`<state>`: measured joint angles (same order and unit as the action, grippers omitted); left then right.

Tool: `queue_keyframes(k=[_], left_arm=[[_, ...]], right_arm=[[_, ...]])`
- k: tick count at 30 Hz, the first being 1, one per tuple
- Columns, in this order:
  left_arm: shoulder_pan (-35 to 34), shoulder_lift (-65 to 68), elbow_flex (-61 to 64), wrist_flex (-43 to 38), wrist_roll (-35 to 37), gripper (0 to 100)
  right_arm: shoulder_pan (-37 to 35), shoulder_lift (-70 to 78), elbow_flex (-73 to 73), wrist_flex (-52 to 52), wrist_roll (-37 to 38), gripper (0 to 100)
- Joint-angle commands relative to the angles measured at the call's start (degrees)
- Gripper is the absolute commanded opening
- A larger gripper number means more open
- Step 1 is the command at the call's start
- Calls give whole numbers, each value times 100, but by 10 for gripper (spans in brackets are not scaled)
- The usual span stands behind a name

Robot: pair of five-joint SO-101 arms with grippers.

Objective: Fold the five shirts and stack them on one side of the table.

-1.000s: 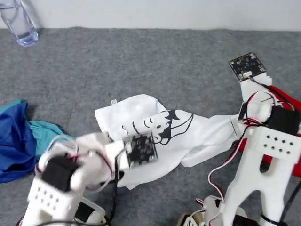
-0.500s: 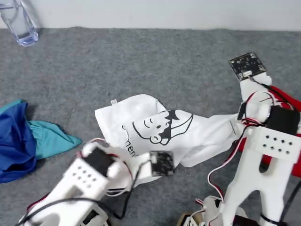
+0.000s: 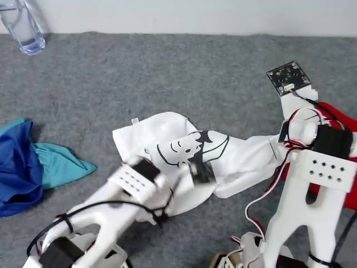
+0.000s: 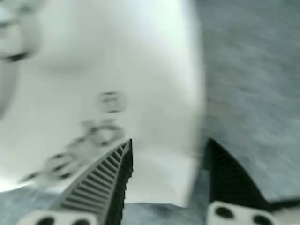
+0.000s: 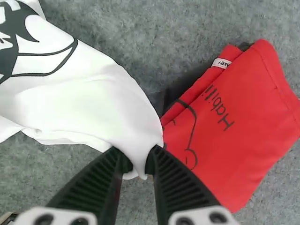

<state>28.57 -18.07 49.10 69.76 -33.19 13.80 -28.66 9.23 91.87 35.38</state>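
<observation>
Presently, the left gripper point(image 4: 168, 145) is hovering with its ribbed fingers spread apart, straddling the near edge of the white shirt point(image 3: 184, 148). That shirt is lying crumpled, print up, mid-table on the grey, felt-like table point(image 3: 167, 72). The right gripper point(image 5: 139, 161) is pinching its soft corner between closed fingers, just beside the folded red shirt point(image 5: 234, 126). Rumpled blue shirt point(image 3: 17, 167) and teal shirt point(image 3: 61, 164) are lying at the left edge. A clear bottle point(image 3: 22, 28) is standing far left.

The grey felt-covered table point(image 3: 184, 72) carries a crumpled white printed shirt point(image 3: 167, 131) at centre, a folded red shirt point(image 5: 234, 122) just beside it, a bunched blue cloth point(image 3: 17, 167) touching a teal cloth point(image 3: 58, 164) at the left, and what looks like a clear plastic bottle point(image 3: 22, 28) in the far corner.
</observation>
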Motion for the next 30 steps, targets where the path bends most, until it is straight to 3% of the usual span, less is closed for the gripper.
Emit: queue_keyframes(k=[1, 7, 11, 17, 30], left_arm=[[-545, 202, -488, -281, 62, 288], [-932, 651, -1095, -316, 70, 287], [-1248, 897, -1244, -809, 70, 280], [-1152, 1345, -1288, -844, 70, 227], [-246, -1547, -1235, 1073, 105, 214]], right_arm=[[-40, 31, -44, -92, -35, 9], [127, 22, -35, -549, -44, 9], [365, 31, -26, -848, -35, 9], [418, 4, -18, -840, -18, 9], [215, 22, 132, -734, -35, 9]])
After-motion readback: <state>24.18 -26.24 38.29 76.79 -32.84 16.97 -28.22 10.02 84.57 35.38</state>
